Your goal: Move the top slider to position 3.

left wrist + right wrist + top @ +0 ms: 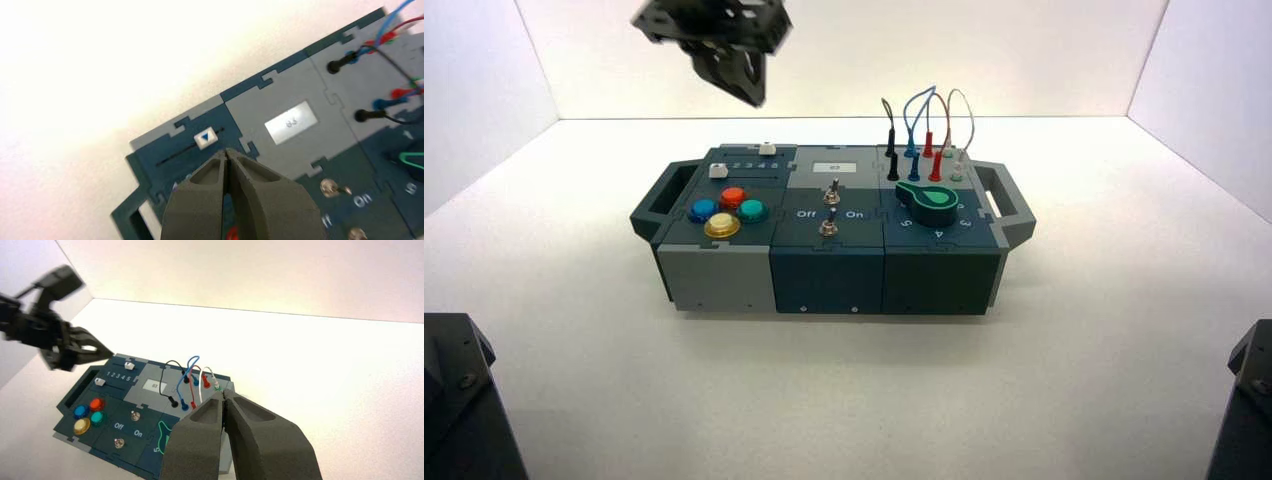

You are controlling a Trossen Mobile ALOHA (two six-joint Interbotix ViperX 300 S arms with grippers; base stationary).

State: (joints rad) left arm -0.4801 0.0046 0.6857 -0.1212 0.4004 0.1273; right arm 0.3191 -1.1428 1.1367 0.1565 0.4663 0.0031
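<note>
1. I was looking into a lab test enclosure: plain white walls [844, 55] closed in a bare white counter [844, 390] on three sides, evenly lit.
2. The only object on it was a purpose-built practice box [829, 265], with coloured push-buttons [726, 209], toggle switches [830, 207], a green dial [929, 200] and patch wires [924, 125].
3. Dark robot arm bases [459, 400] flanked my high view, and a gripper [724, 45] hung over the box.
</note>
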